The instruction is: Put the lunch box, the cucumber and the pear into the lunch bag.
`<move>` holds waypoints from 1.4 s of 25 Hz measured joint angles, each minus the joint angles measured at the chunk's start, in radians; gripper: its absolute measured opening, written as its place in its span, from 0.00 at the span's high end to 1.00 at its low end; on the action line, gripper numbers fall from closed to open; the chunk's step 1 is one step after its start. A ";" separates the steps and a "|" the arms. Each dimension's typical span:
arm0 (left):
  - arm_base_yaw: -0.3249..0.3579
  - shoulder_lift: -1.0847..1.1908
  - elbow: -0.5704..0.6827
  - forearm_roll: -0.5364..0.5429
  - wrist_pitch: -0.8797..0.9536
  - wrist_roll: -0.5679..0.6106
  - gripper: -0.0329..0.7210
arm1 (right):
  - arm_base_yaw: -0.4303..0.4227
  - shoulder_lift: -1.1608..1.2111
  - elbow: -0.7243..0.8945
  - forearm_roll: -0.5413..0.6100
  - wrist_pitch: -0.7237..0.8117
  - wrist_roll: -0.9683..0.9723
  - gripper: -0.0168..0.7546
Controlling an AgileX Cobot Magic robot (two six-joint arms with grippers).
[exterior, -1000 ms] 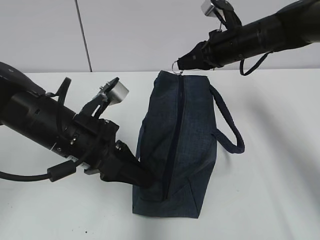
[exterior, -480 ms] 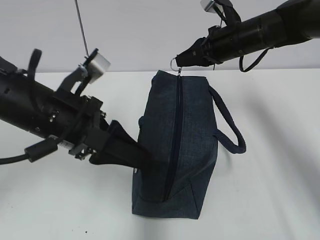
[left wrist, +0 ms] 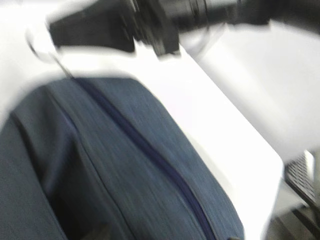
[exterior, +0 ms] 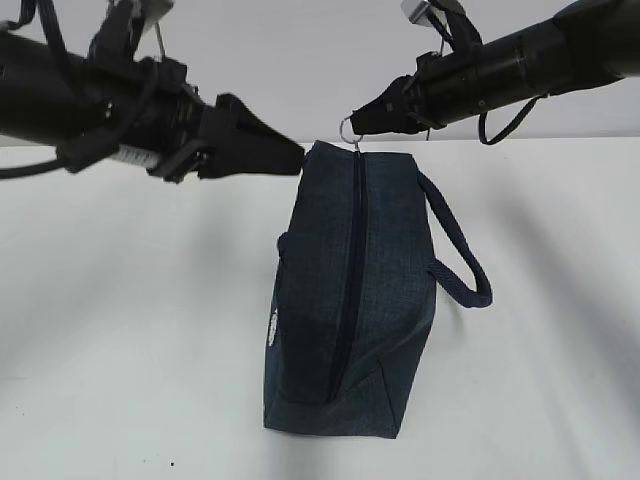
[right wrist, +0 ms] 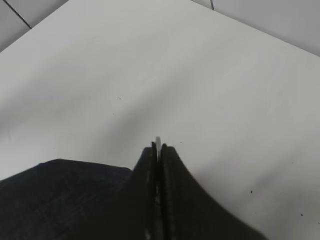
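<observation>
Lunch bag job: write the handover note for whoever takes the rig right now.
Right gripper: shut on the zipper ring pull at the far end of the lunch bag.
Left gripper: raised near the bag's far end, holding nothing; whether its jaws are open cannot be told from the pictures.
Lunch bag: on the white table, zipper closed along its visible length, handle lying to the right.
Lunch box, cucumber and pear: not in view in any camera.
Done: the bag appears packed and zipped, though its contents are hidden.
Left: confirm the contents, release the ring pull.

R jaws pinched on ring pull (right wrist: 158,142), lunch bag (right wrist: 60,190) below-left
</observation>
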State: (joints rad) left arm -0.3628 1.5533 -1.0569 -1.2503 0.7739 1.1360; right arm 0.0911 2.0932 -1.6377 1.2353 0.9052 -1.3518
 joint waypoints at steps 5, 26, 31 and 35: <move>0.000 0.031 -0.099 -0.006 -0.094 -0.011 0.42 | 0.000 0.000 0.000 0.000 0.002 0.000 0.97; 0.000 0.342 -0.316 0.152 0.003 -0.179 0.65 | 0.000 0.000 0.000 -0.002 0.010 0.003 0.97; 0.000 0.342 -0.317 0.159 0.029 -0.179 0.92 | 0.000 0.000 0.000 -0.002 0.010 0.005 0.97; 0.000 0.338 -0.317 0.158 0.048 -0.179 0.93 | 0.000 0.004 0.000 -0.006 -0.001 0.007 0.97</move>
State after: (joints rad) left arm -0.3628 1.8911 -1.3741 -1.0923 0.8221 0.9569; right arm 0.0911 2.0976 -1.6377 1.2294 0.9045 -1.3451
